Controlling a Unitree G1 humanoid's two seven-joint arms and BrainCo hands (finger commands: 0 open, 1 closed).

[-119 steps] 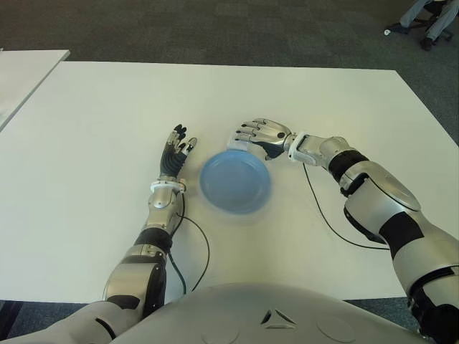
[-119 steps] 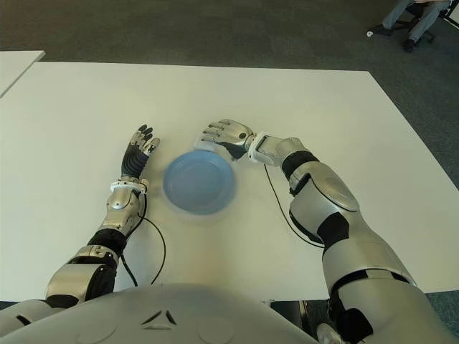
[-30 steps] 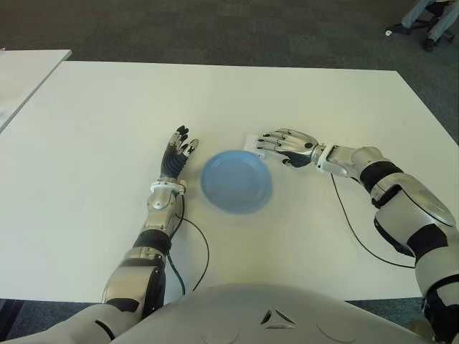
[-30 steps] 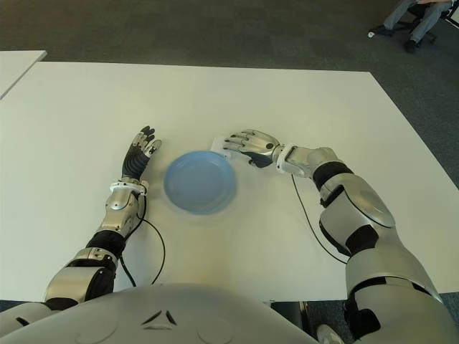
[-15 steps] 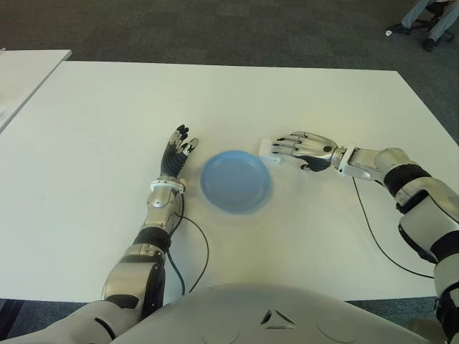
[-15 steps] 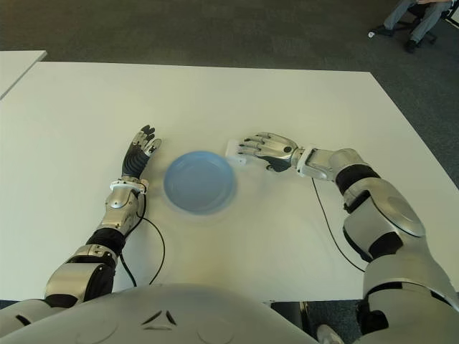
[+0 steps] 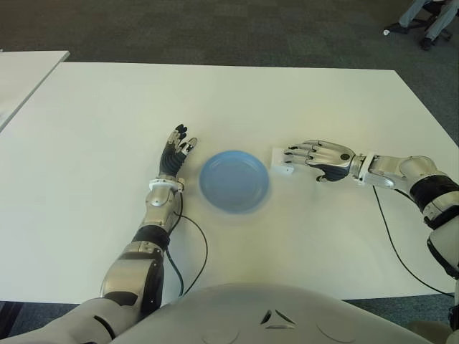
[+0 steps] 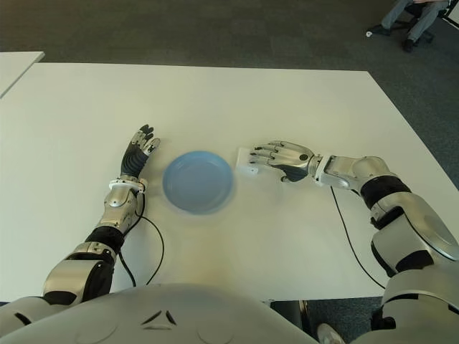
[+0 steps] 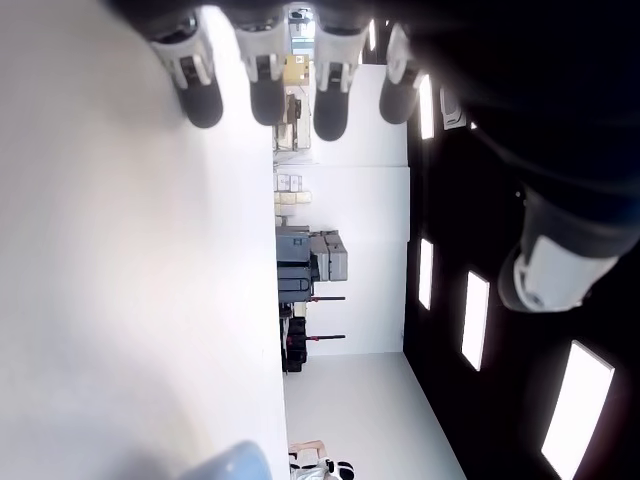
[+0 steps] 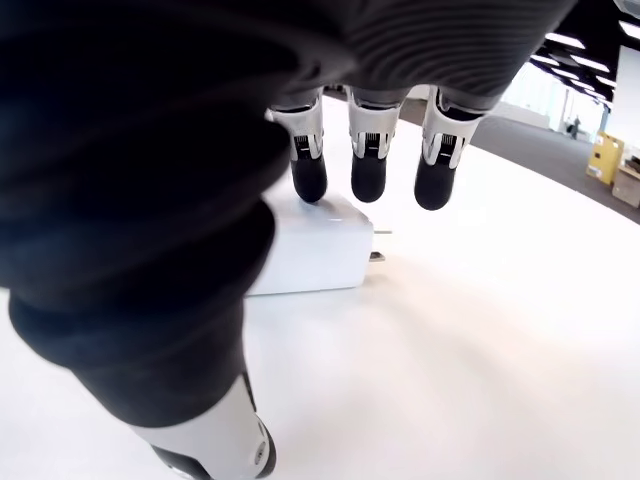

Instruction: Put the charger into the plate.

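On the white desk, the blue plate sits pretty much in the middle with nothing in it. Just to its right is the white charger, lying flat on the desk beside the plate rim but not touching it, prongs sticking out of one end in the right wrist view. The right hand hovers palm-down right next to the charger, fingers loosely extended with the tips over its right edge. Looks like they're not gripping it, though I can't really tell if the tips touch the casing. The left hand shows on the other side of the plate, fingers straight and slightly spread, holding nothing.
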